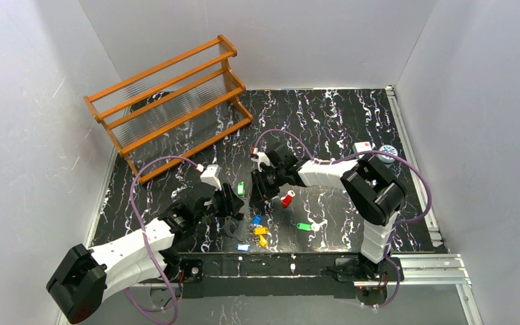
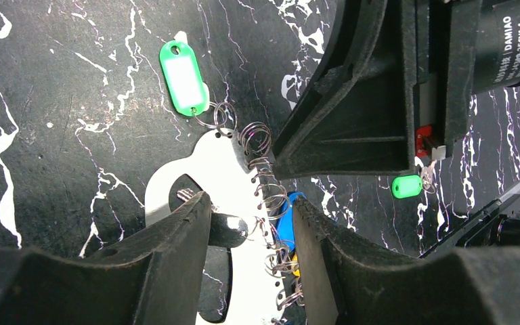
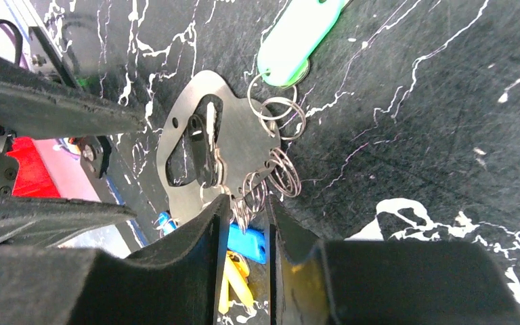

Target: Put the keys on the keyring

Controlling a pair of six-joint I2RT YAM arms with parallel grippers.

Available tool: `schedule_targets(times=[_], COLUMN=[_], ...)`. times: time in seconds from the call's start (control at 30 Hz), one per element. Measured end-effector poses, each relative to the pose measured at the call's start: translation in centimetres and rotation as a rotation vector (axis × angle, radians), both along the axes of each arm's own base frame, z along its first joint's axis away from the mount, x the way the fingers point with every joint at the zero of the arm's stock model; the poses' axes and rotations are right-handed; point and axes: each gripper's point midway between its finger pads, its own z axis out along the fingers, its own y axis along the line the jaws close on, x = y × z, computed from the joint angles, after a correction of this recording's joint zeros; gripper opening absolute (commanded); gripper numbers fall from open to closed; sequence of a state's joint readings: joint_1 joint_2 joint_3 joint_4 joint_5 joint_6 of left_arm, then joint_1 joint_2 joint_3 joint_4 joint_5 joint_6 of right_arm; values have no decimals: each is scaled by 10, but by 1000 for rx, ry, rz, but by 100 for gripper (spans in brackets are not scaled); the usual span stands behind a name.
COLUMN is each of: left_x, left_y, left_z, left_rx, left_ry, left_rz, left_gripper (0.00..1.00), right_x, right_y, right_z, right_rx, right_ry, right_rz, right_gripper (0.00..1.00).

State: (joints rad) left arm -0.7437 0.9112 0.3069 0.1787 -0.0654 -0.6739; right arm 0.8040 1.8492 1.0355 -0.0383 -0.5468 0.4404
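The keyring (image 3: 244,128), a pale flat loop, sits just ahead of the right pincer (image 3: 247,203), whose fingers stand a narrow slit apart with the keys' wire rings in it; whether they pinch them I cannot tell. A green-tagged key (image 3: 298,37) lies on the desk (image 3: 447,135) beyond the keyring, a blue-tagged key (image 3: 247,244) beneath the fingers. The left pincer (image 2: 250,203) straddles the keyring, half spread, grip unclear

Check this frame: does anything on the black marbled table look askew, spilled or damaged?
The orange wooden slatted rack sits askew at the far left, diagonal to the walls. The red-tagged key and others with coloured tags lie scattered mid-table, which fits the task. Nothing looks spilled or damaged.
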Motion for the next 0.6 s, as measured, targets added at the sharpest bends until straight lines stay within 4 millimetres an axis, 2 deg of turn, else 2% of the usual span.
schedule_targets(times=[0.23, 0.6], left_x=[0, -1], left_y=[0, 1], left_z=[0, 1], left_rx=[0, 0], left_ry=[1, -1], left_rz=[-2, -2], left_gripper=[46, 46], right_x=[2, -1], right_y=[4, 7], right_z=[-5, -14], right_rx=[-37, -76], right_ry=[-27, -43], right_rz=[5, 29], right_gripper=[34, 6])
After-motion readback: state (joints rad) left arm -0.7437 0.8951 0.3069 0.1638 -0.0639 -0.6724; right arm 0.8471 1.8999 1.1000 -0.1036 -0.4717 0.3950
